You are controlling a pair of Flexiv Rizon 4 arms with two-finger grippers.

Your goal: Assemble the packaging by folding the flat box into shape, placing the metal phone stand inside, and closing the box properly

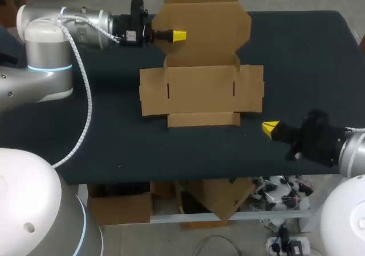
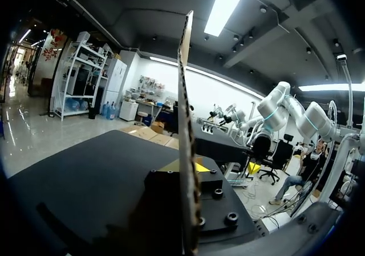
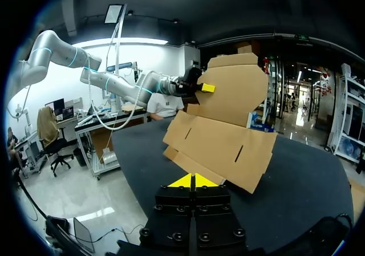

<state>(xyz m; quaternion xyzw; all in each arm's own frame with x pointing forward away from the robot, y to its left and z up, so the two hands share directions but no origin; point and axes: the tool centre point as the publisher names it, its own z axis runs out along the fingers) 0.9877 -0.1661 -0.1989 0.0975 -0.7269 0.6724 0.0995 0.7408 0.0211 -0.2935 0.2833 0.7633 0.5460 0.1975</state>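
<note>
A brown cardboard box blank [image 1: 202,90] lies unfolded in the middle of the dark table. Its rear panel [image 1: 205,31] is tilted up off the table, and it stands raised in the right wrist view [image 3: 234,93]. My left gripper [image 1: 178,35] is shut on that panel's left edge. The left wrist view shows the cardboard edge-on [image 2: 185,96], running between the fingers of the left gripper [image 2: 191,167]. My right gripper [image 1: 270,128] is shut and holds nothing, hovering just off the blank's front right corner, with the blank [image 3: 222,147] ahead of the right gripper [image 3: 193,181]. No phone stand is in view.
The table [image 1: 308,56] is covered in dark cloth, with bare surface to the right and left of the blank. Its front edge runs close behind my right gripper.
</note>
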